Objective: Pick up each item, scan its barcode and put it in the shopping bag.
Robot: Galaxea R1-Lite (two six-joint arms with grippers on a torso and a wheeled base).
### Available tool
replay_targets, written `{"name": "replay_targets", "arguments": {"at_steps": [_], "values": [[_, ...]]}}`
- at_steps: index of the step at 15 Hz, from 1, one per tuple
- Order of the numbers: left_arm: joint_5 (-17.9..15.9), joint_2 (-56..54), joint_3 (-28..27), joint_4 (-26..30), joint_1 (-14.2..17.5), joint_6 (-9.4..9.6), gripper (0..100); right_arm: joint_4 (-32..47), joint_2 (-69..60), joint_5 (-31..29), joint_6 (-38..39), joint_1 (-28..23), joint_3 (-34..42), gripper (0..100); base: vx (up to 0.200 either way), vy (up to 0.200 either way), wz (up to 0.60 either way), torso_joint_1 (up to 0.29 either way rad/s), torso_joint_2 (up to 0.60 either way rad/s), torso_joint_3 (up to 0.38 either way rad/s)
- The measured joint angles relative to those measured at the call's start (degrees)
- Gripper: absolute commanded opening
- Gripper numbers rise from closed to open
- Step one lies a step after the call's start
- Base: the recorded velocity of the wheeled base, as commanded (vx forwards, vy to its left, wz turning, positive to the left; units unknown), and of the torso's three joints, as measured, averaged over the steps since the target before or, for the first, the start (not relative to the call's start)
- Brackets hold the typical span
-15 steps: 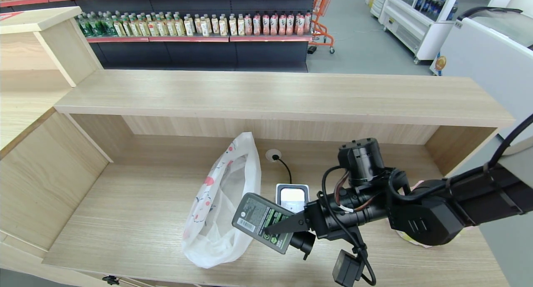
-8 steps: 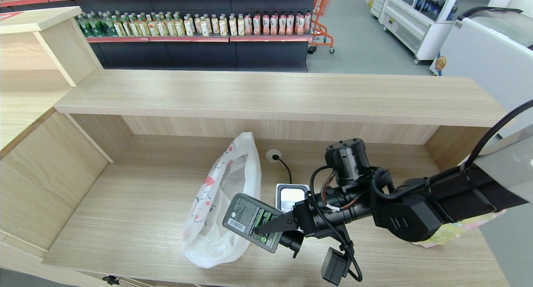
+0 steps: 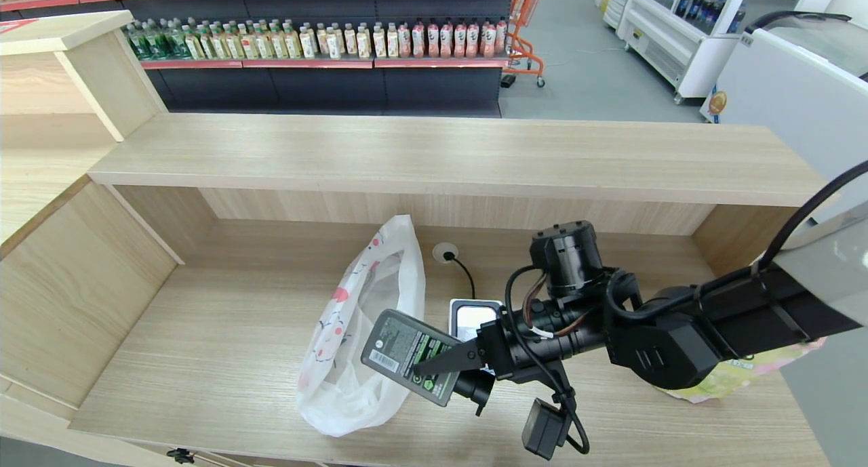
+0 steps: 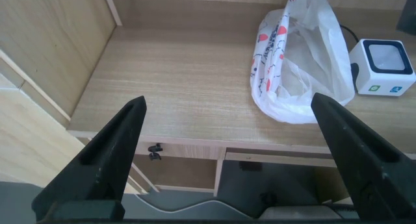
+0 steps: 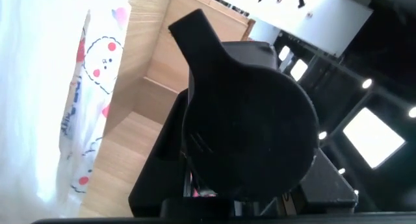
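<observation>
Two hands, one loaded. Right hand (image 3: 426, 372) is clamped on a dark flat pack (image 3: 403, 350), with one finger (image 3: 444, 362) lying across its top face. The pack is tilted, label side up, and its white barcode sticker (image 3: 384, 362) sits at the end away from the hand. In the head view the pack overlaps the right edge of the white shopping bag (image 3: 352, 318) and sits just left of the scanner (image 3: 473, 316); how high it is above the bag, I can't tell.

The bag lies slumped on the bench (image 3: 203, 358), mouth open upwards and to the right, with a red and pink print on its left side. The scanner is a small white box with its window facing up, touching or just beside the bag. Its black cable (image 3: 464, 272) runs back to a round grommet (image 3: 445, 253) in the bench.

Left hand (image 4: 227, 100) is spread wide with nothing between its fingers, above the near edge of the bench. The bag (image 4: 292, 62) and scanner (image 4: 383, 67) are ahead of it and well apart from it.

A pastel yellow and pink packet (image 3: 736, 372) lies on the bench at far right, partly under the right arm.
</observation>
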Motion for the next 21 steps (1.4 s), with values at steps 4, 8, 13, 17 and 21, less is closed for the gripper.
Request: {"name": "replay_targets", "arguments": {"at_steps": [4, 8, 13, 17, 21], "values": [[0.02, 0.00, 0.00, 0.00, 0.00, -0.02, 100, -0.24, -3.54, -0.02, 23.87, -0.94, -0.22, 0, 0.000, 0.000, 0.00, 0.000, 0.00, 0.000], [0.00, 0.00, 0.00, 0.00, 0.05, 0.00, 100, 0.72, -16.74, -2.08, 47.21, -4.58, 4.91, 0, 0.000, 0.000, 0.00, 0.000, 0.00, 0.000], [0.00, 0.00, 0.00, 0.00, -0.01, -0.02, 100, 14.75, -33.11, -3.36, 89.34, -14.64, 11.36, 0, 0.000, 0.000, 0.00, 0.000, 0.00, 0.000], [0.02, 0.00, 0.00, 0.00, 0.00, 0.00, 100, 11.85, -38.03, -8.02, 133.63, -19.60, 13.97, 0, 0.000, 0.000, 0.00, 0.000, 0.00, 0.000], [0.00, 0.00, 0.00, 0.00, 0.05, 0.00, 100, -1.58, -37.88, -18.21, 171.14, -18.81, 22.22, 0, 0.000, 0.000, 0.00, 0.000, 0.00, 0.000]]}}
